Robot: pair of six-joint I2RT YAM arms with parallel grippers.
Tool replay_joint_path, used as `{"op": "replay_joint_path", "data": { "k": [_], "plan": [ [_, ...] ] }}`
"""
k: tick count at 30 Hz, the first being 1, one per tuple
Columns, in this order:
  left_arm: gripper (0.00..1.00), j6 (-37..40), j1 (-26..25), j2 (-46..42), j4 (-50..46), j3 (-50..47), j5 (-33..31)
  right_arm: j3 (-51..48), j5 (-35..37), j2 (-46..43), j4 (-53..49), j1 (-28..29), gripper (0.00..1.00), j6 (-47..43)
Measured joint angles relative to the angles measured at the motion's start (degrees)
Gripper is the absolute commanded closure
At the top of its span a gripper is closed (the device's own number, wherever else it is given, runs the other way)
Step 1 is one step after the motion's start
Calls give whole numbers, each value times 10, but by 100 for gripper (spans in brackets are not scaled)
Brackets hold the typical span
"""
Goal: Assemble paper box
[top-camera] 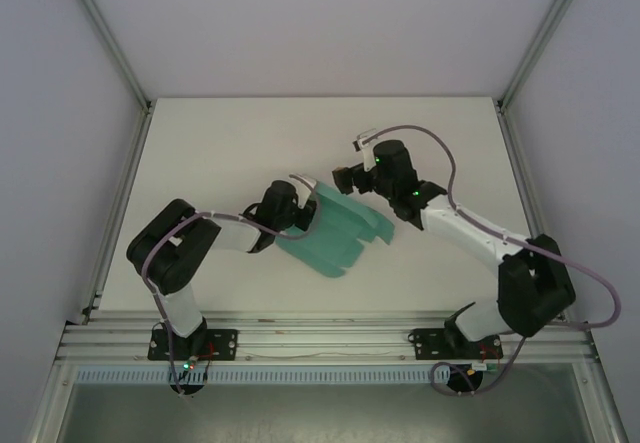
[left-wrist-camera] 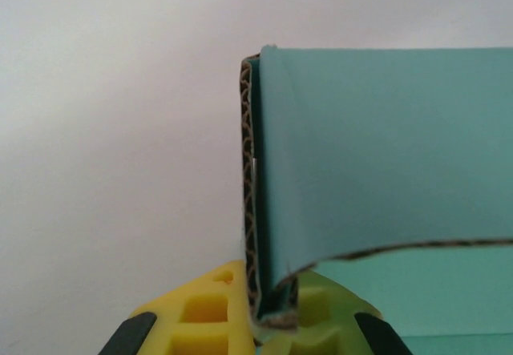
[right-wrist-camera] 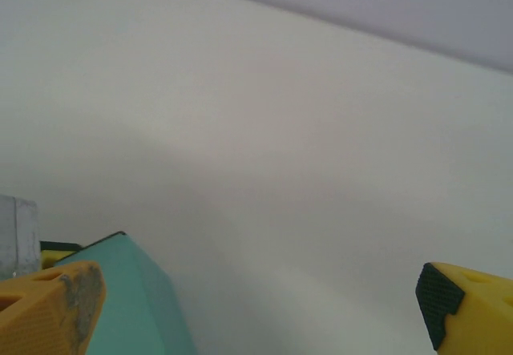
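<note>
Top external, table (top-camera: 220,133) (white), walls (top-camera: 300,23), paper box (top-camera: 335,240)

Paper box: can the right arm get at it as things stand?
Probably yes. The right gripper is open beside the paper box's far edge, with a box corner by one finger in its wrist view. Nothing lies between them; the left gripper clamps the left edge.

Matt teal paper box (left-wrist-camera: 385,155) shows a corrugated brown core.

White table (top-camera: 230,143), aluminium frame posts (top-camera: 108,38), pale enclosure walls (top-camera: 320,23)
</note>
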Motion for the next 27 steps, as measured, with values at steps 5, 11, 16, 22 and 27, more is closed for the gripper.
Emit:
{"op": "replay_joint_path", "data": {
  "k": [5, 11, 16, 22, 27],
  "plan": [
    [93, 0, -5, 0, 3, -1, 0, 23, -43, 71, -40, 1, 6, 7],
    [85, -2, -5, 0, 8, -5, -3, 36, -82, 108, -50, 0, 9, 11],
    [67, -13, -5, 0, 8, -6, -4, 31, -90, 117, -32, 0, 9, 8],
    [67, -36, -5, 2, 16, -4, -23, 16, -101, 118, 1, 0, 9, -3],
    [73, -42, -5, 29, 26, 19, -36, 16, -110, 123, 10, -1, 10, -6]
  ]
}}
